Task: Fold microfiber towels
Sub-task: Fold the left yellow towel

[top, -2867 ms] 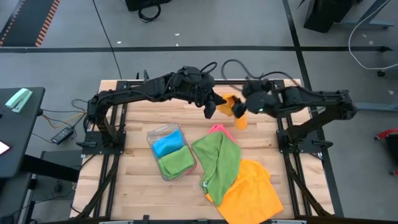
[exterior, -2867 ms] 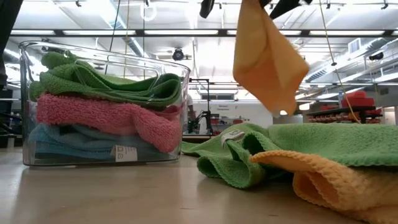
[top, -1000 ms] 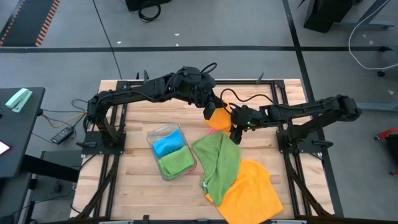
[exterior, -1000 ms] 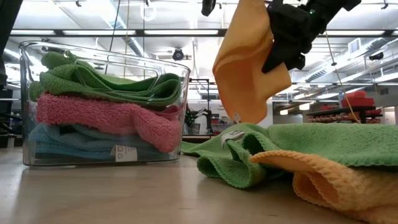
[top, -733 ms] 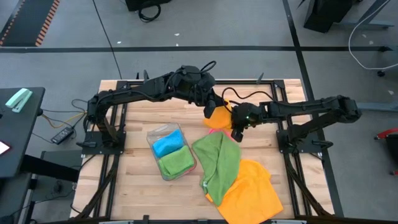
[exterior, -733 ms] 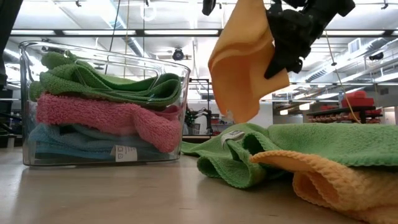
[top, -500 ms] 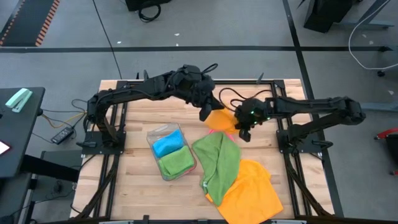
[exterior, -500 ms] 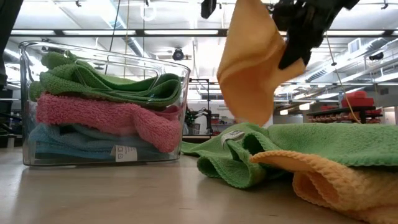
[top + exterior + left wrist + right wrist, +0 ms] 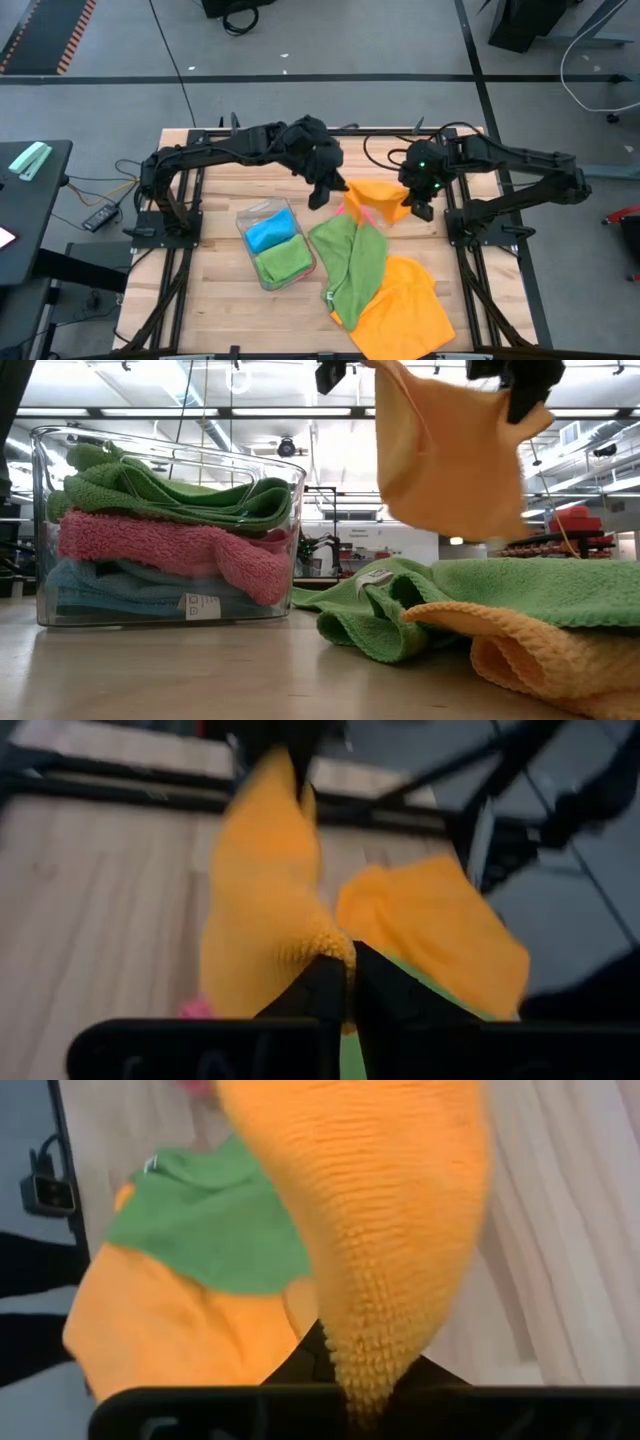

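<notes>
An orange microfiber towel (image 9: 376, 197) hangs spread in the air between my two grippers, above the table's far middle; in the low view the towel (image 9: 450, 460) is clear of the pile. My left gripper (image 9: 322, 192) is shut on its left upper corner, my right gripper (image 9: 421, 205) on its right upper part. Below lie a crumpled green towel (image 9: 352, 258), another orange towel (image 9: 403, 308) and a bit of a pink one (image 9: 350, 212), heaped on the wood. My left gripper pinches a bunched corner of the orange towel (image 9: 322, 948) between its two fingers, slanting down from the table's left side. The cloth hangs below and away from it, lifted clear. My right gripper pinches the towel's edge (image 9: 372, 1348) between its fingers, slanting down from the right side; one layer or several, I cannot tell. The towel sags between the two holds.
A clear plastic tray (image 9: 247, 215) at the table's left middle holds folded blue, pink and green towels (image 9: 165, 535). Bare wood lies near the front left (image 9: 220, 320). The arms' metal frames run along both side edges.
My right gripper has shut on the hanging orange towel's lower part and is now lower and nearer the table's near side than before. The towel, which hung narrow from my left gripper, is now spread out wide between both grippers. My left gripper has rolled a little.
</notes>
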`<action>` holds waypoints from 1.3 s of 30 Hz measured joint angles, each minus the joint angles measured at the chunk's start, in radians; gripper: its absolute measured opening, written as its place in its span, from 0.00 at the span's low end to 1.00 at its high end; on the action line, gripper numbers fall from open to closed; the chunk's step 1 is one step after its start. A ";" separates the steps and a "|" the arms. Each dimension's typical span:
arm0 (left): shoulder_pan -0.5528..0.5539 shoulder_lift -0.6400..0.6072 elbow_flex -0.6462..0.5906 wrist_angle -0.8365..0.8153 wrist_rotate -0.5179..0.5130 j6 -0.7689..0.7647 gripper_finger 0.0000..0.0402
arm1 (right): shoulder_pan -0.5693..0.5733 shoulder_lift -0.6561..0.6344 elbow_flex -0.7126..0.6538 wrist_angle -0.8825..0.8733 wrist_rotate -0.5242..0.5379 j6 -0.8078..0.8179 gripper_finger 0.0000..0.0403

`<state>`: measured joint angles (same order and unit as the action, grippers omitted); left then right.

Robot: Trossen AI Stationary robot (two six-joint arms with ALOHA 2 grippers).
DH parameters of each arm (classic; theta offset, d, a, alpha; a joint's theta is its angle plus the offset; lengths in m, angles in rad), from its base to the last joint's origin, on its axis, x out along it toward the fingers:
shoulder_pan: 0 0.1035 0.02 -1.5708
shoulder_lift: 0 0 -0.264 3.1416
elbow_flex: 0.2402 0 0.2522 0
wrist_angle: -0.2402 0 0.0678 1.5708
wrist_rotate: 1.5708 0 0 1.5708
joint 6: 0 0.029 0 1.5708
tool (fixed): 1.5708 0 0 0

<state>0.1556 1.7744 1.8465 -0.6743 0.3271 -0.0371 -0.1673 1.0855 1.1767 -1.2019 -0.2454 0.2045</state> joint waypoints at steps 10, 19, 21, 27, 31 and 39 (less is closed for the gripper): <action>-0.015 0.000 -0.021 -0.071 -0.005 0.050 0.02 | 0.021 0.000 0.095 -0.192 -0.079 -0.033 0.01; -0.032 0.003 -0.022 -0.090 -0.008 0.153 0.05 | 0.096 -0.008 0.095 -0.231 -0.097 -0.104 0.03; -0.037 0.018 -0.021 -0.101 -0.013 0.172 0.03 | 0.104 -0.008 0.095 -0.236 -0.095 -0.124 0.03; -0.034 0.074 -0.023 -0.141 -0.159 0.270 0.04 | 0.111 -0.002 0.090 -0.242 0.078 -0.242 0.03; -0.016 0.089 -0.021 -0.110 -0.276 0.350 0.08 | 0.089 0.014 0.090 -0.233 0.196 -0.348 0.04; 0.084 0.104 -0.021 -0.057 -0.417 0.400 0.02 | -0.073 0.098 0.090 -0.210 0.417 -0.535 0.04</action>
<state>0.2393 1.8782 1.8253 -0.7309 -0.0902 0.3627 -0.2406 1.1835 1.2667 -1.4119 0.1716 -0.3308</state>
